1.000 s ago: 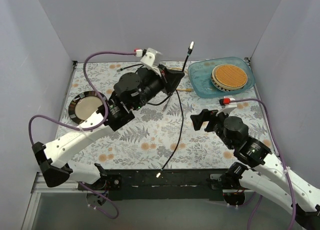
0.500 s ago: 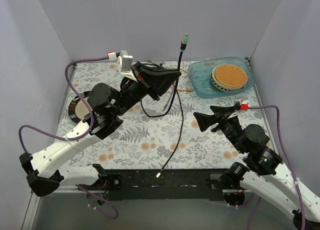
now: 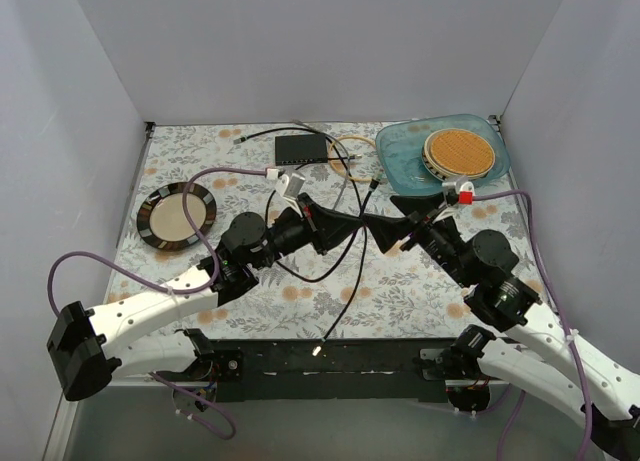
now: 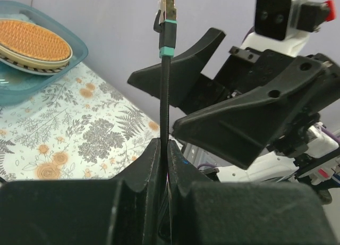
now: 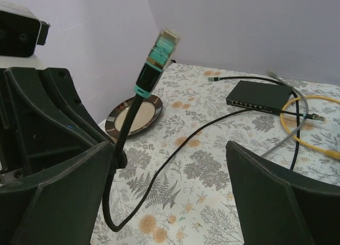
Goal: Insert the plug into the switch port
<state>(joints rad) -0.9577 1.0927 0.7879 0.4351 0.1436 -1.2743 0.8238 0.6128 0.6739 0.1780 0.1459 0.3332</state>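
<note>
The left gripper (image 4: pixel 162 149) is clamped on the thin black cable (image 4: pixel 164 96) just below the plug (image 5: pixel 162 45), which points to twelve o'clock. The right gripper (image 5: pixel 170 165) stands wide apart around it. The cable is light and floppy, so the plug's rigid body is probably the place to pinch. The switch port (image 5: pixel 248 103) lies well apart, at eleven o'clock.

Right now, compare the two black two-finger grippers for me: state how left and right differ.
The left gripper is shut on the thin black cable below its teal-collared plug; the right gripper stands wide open, holding nothing. The left gripper points rightward in the top view, the right gripper leftward, facing each other. Both are black and raised above the floral table.
</note>
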